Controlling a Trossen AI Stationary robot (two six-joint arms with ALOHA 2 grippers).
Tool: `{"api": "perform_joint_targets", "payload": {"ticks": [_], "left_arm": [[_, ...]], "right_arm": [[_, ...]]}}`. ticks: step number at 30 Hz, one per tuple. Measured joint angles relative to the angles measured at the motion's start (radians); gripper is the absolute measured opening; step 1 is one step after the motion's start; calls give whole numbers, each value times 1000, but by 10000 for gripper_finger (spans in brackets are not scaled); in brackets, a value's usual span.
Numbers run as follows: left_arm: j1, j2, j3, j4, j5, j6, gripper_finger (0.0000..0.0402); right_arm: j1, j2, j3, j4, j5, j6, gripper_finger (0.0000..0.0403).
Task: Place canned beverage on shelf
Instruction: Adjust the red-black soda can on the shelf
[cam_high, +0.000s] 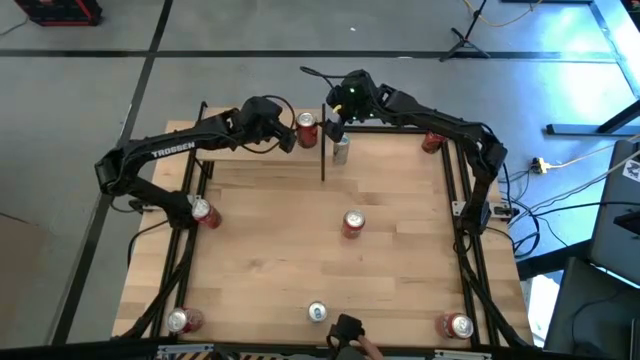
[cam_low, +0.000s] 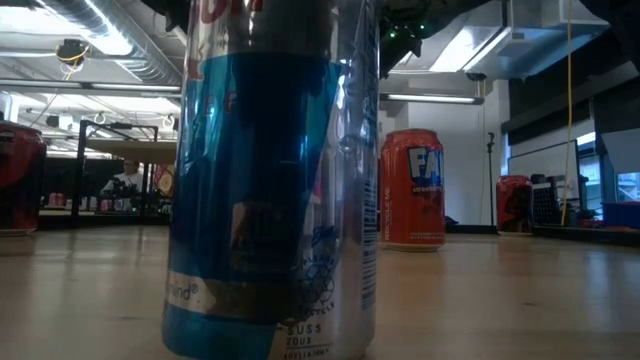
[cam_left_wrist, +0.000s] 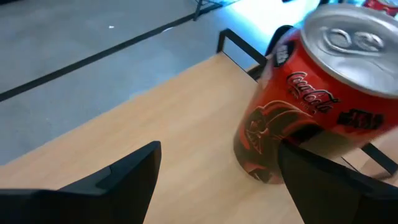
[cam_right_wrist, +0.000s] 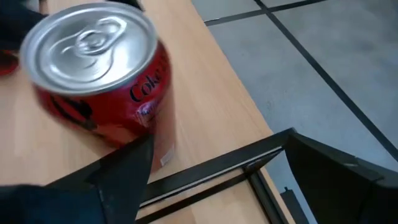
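Note:
A red Coca-Cola can (cam_high: 307, 128) stands upright at the table's far edge, on a light-wood board with a black frame, the shelf (cam_left_wrist: 186, 124). A thin black post (cam_high: 322, 155) stands beside it. My left gripper (cam_high: 290, 137) is open, just left of the can. In the left wrist view the can (cam_left_wrist: 311, 93) stands off to one side, by one finger (cam_left_wrist: 323, 180). My right gripper (cam_high: 334, 122) is open, just right of the can. The can also shows in the right wrist view (cam_right_wrist: 102, 74), beside one finger (cam_right_wrist: 118, 180). My left gripper has one finger close against the can's lower side (cam_left_wrist: 273, 162), but I cannot tell whether it touches. My right gripper has one finger in front of the can's base (cam_right_wrist: 140, 134), and I cannot tell whether it touches.
A slim silver can (cam_high: 341, 150) stands just below my right gripper. Red cans stand at the left (cam_high: 205, 212), centre (cam_high: 353, 223) and far right (cam_high: 432, 142), and two along the near edge. A blue-silver can (cam_low: 270, 180) fills the low view. A person's hand (cam_high: 365, 346) shows at the near edge.

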Motion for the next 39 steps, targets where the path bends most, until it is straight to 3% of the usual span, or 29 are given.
{"api": "perform_joint_targets", "payload": {"ticks": [9, 23, 39], "left_arm": [[34, 0, 0, 6, 7, 26, 322], [35, 0, 0, 68, 54, 56, 322], [44, 14, 0, 73, 56, 87, 322]], "right_arm": [[49, -3, 0, -15, -7, -4, 356], [28, -3, 50, -39, 130, -31, 356], [33, -3, 51, -98, 99, -50, 356]]}}
